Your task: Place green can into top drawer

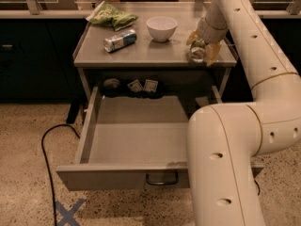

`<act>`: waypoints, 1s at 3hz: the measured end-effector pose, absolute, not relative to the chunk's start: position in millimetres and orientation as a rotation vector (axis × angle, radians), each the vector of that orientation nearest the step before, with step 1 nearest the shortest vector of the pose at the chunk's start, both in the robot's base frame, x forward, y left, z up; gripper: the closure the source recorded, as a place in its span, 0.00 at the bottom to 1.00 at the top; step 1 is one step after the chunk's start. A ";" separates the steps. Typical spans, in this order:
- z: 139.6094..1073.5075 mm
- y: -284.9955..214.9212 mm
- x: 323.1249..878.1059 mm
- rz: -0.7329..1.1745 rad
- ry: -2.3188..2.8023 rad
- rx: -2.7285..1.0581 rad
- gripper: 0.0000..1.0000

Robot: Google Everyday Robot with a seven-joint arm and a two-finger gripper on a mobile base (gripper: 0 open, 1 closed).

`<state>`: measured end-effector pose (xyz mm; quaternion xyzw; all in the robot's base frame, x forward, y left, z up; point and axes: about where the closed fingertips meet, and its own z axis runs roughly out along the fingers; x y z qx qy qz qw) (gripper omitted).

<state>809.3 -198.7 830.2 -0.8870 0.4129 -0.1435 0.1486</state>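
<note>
I have the claw (201,46) at the 3 o'clock edge of the bench (155,59). Its yellow fingers (212,53) sit on either side of the green can (197,54) and look clamped on it. The can is low, at or just above the bench surface; I cannot tell which. The top drawer (117,178) is pulled fully open toward 6 o'clock, its floor bare.

I judge this to be the grasp step, with the carry not yet begun. Next I need a clean lift, then a swing toward 7 o'clock and down into the drawer. The arm's big lower link (225,140) covers the drawer's right side, so I would aim left of centre. The white bowl (162,28) sits at 12 o'clock and the blue-and-white can (120,40) at 10 o'clock, both well off that path.
</note>
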 end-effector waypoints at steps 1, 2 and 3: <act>859.5 -191.7 804.9 -0.441 1.103 -2.499 0.88; 891.7 -176.8 781.1 -0.430 0.982 -2.450 1.00; 928.0 -157.5 743.8 -0.429 0.869 -2.381 1.00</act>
